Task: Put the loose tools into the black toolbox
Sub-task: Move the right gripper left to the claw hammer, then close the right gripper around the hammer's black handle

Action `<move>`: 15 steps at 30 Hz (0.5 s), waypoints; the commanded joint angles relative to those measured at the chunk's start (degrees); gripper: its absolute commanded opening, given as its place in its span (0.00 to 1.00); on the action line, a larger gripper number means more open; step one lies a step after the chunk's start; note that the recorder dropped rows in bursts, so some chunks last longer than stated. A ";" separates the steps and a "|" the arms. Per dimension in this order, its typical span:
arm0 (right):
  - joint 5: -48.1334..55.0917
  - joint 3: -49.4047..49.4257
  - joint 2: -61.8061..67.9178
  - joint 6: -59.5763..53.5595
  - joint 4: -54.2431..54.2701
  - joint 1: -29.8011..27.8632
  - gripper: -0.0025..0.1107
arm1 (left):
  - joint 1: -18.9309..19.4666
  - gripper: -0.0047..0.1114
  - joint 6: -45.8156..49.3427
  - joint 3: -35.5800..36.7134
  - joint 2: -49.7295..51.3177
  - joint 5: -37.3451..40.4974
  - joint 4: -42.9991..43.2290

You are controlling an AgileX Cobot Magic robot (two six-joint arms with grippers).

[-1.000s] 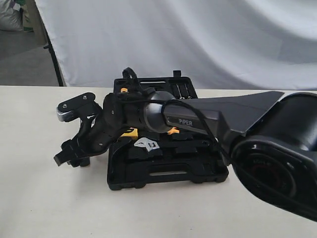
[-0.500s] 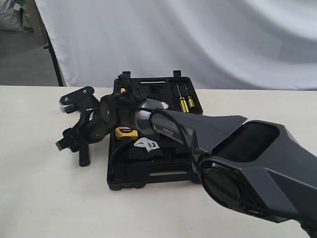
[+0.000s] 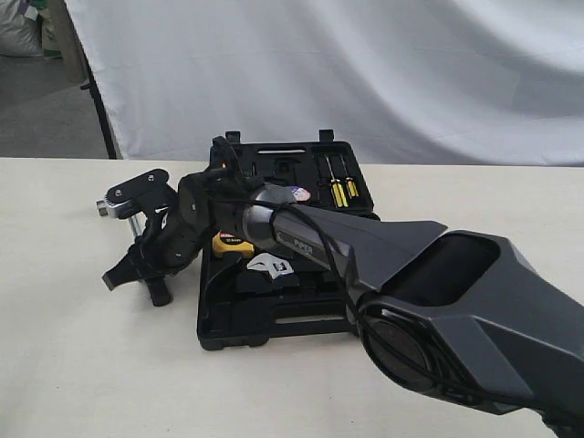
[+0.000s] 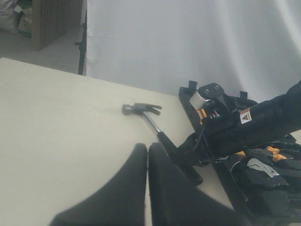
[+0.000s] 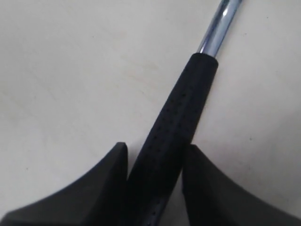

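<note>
We saw the right gripper [image 5: 156,148] stretched across the black toolbox [image 3: 274,334] to the hammer [image 4: 141,109]. Its two fingers [image 5: 94,188] sat one on each side of the hammer's black handle and were closing, but it was not yet pinching the handle. We could not tell if the hammer was up off the table [image 3: 82,365].

From the outside camera, the hammer was at 9 o'clock from the toolbox, just beside it. Its steel head was at the 11 o'clock end.

The left gripper [image 4: 147,148] hung over the table with its fingers pressed together and nothing between them.

The toolbox lay open. The wrench [image 3: 271,265] with the silver jaw was in its 6 o'clock half. The tape roll [image 3: 297,192] was in the 12 o'clock half, partly behind the arm. A yellow tape measure [image 3: 234,245] was at 10 o'clock from the wrench, near it.
</note>
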 commanded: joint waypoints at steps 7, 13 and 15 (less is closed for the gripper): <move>12.59 0.00 -1.96 -0.11 7.09 -0.11 0.15 | 1.45 0.05 -0.27 -0.15 -0.18 -0.41 0.25; 17.23 0.00 -3.32 1.12 7.71 -0.11 0.02 | 1.45 0.05 -0.27 -0.15 -0.18 -0.41 0.25; 18.23 0.00 -3.32 1.57 8.66 0.00 0.02 | 1.45 0.05 -0.27 -0.15 -0.18 -0.41 0.25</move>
